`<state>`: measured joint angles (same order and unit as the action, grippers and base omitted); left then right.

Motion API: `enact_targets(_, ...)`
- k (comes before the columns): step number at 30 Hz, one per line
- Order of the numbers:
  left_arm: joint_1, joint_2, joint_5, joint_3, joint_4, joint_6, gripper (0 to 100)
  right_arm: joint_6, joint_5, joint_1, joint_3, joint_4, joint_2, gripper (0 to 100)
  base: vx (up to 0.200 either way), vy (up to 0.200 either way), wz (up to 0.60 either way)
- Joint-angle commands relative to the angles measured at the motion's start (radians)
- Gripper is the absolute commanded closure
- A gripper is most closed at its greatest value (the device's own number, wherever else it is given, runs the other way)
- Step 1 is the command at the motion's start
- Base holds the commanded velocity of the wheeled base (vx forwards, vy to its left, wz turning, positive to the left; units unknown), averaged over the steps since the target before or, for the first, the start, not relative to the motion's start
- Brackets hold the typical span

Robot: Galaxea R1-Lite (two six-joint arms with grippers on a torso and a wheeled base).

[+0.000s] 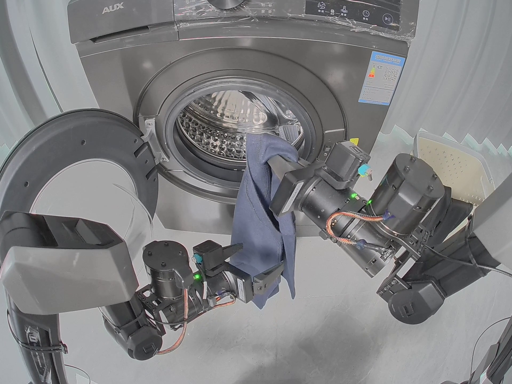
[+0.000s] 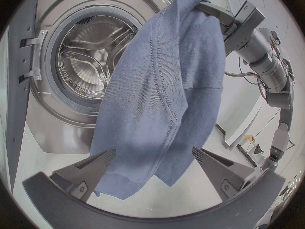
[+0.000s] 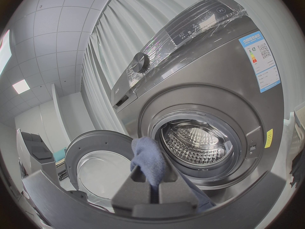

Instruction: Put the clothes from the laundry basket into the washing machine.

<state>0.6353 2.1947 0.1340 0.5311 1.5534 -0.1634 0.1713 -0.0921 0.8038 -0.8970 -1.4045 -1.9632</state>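
Garment (image 1: pixel 261 225) limp, light: right gripper (image 3: pixel 152 177) fingers pinch top before washing machine (image 1: pixel 128 76); left gripper (image 2: pixel 153 149) fingers wide astride hem.

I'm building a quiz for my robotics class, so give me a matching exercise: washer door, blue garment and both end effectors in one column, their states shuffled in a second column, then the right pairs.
Column one:
1. washer door
2. blue garment
3. left end effector
4. right end effector

Column two:
A. shut on the garment's top
B. swung open
C. open, straddling the garment's lower part
D. hanging in front of the drum

Pairs: 1-B, 2-D, 3-C, 4-A
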Motion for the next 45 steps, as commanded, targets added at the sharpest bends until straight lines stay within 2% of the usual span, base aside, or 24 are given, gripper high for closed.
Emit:
enact_targets(1,-0.003,0.039,0.001,0.037,0.001,-0.001,0,0.001,-0.001,0.003,0.001,-0.001,-0.002,100,0.000,0.000,0.00)
enact_targets(9,-0.006,0.092,-0.007,0.098,0.001,0.007,0,0.002,-0.001,0.005,0.003,-0.001,0.000,100,0.000,0.000,0.00)
enact_targets(15,-0.039,0.131,-0.060,0.167,-0.001,0.008,0,0.002,-0.001,0.012,0.004,-0.002,0.003,100,0.000,0.000,0.00)
enact_targets(23,-0.063,0.157,-0.065,0.201,0.001,0.010,0,0.004,-0.001,0.021,0.010,-0.002,0.003,100,0.000,0.000,0.00)
enact_targets(36,-0.020,0.077,-0.080,0.182,0.001,0.010,0,0.005,-0.001,0.021,0.007,-0.002,-0.002,100,0.000,0.000,0.00)
enact_targets(40,0.000,0.076,-0.083,0.190,-0.001,-0.001,0,0.005,-0.001,0.020,0.007,-0.002,-0.002,100,0.000,0.000,0.00)
enact_targets(45,-0.005,0.100,-0.083,0.190,0.001,0.007,0,0.007,-0.003,0.020,0.009,-0.002,0.001,100,0.000,0.000,0.00)
